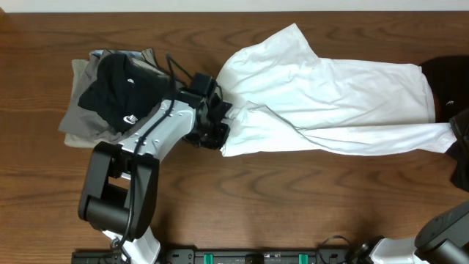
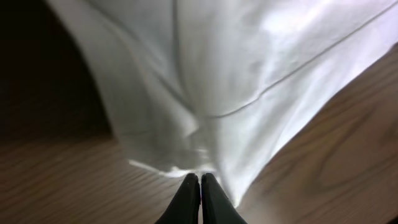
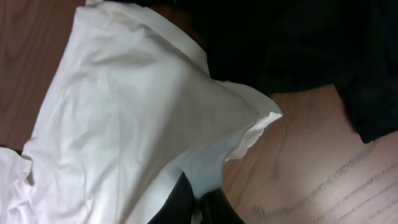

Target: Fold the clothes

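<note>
We see one white T-shirt (image 1: 330, 95) lying stretched across the table (image 1: 293, 198) between our two grippers. The left gripper (image 2: 200, 182) is clamped tight on its left edge, and the right gripper (image 3: 198, 198) pinches the cloth at its far right end. By the left arm sits one pile, a black garment (image 1: 119, 86) on top of khaki cloth (image 1: 75, 123) whose layers we cannot count, and one more dark garment (image 1: 447, 73) lies at the table's right edge.

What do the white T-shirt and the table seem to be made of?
White T-shirt: soft matte fabric, likely cotton jersey; it drapes in folds and has stitched hems. Table: brown wood or wood-look laminate, judging by grain lines; smooth finish.
</note>
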You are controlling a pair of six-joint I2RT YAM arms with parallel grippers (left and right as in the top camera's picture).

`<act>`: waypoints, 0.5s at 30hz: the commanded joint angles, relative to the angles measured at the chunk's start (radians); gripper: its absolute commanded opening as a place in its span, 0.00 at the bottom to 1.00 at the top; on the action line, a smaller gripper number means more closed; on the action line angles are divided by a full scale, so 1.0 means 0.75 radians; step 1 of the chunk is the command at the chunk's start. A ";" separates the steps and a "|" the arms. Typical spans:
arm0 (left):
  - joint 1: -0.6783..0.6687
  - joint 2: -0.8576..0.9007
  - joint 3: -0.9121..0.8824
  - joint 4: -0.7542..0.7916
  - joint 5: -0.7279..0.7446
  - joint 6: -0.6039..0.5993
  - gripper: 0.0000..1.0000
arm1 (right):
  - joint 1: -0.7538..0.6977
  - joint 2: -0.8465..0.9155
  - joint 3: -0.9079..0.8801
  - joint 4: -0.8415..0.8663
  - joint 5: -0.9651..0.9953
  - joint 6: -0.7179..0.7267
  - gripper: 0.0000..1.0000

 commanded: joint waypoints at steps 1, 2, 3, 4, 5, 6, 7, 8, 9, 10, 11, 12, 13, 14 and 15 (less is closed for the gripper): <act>0.001 0.022 -0.010 -0.031 -0.020 -0.002 0.06 | 0.023 0.007 0.023 -0.015 0.012 -0.039 0.02; 0.001 0.022 -0.010 -0.041 -0.026 -0.002 0.06 | 0.032 0.007 0.023 -0.025 0.014 -0.076 0.01; 0.001 0.022 -0.010 -0.046 -0.044 -0.003 0.06 | 0.039 0.007 0.023 -0.034 0.024 -0.080 0.01; 0.001 0.022 -0.010 -0.048 -0.062 -0.003 0.06 | 0.048 0.007 0.023 -0.035 0.037 -0.080 0.01; 0.001 0.022 -0.010 -0.047 -0.071 -0.002 0.06 | 0.058 0.007 0.023 -0.027 0.060 -0.079 0.01; 0.001 0.022 -0.010 -0.044 -0.071 -0.003 0.06 | 0.069 0.007 0.023 -0.013 0.078 -0.079 0.01; 0.001 0.022 -0.010 -0.039 -0.071 -0.003 0.06 | 0.080 0.008 0.023 0.010 0.095 -0.075 0.01; 0.001 0.022 -0.010 -0.035 -0.076 -0.003 0.06 | 0.090 0.009 0.023 0.033 0.112 -0.062 0.02; 0.001 0.022 -0.010 -0.031 -0.080 -0.003 0.06 | 0.097 0.012 0.023 0.052 0.129 -0.045 0.02; 0.001 0.022 -0.010 -0.028 -0.081 -0.003 0.06 | 0.104 0.020 0.023 0.079 0.149 -0.023 0.03; 0.001 0.022 -0.010 -0.025 -0.080 -0.003 0.06 | 0.108 0.035 0.023 0.111 0.155 -0.004 0.03; 0.001 0.022 -0.010 -0.024 -0.080 -0.003 0.06 | 0.109 0.048 0.023 0.131 0.154 0.010 0.03; 0.001 0.022 -0.010 -0.024 -0.080 -0.003 0.06 | 0.109 0.069 0.023 0.152 0.151 0.033 0.03; 0.001 0.022 -0.010 -0.024 -0.080 -0.003 0.06 | 0.109 0.092 0.023 0.167 0.152 0.054 0.03; 0.001 0.022 -0.010 -0.024 -0.080 -0.003 0.06 | 0.111 0.121 0.023 0.185 0.152 0.070 0.03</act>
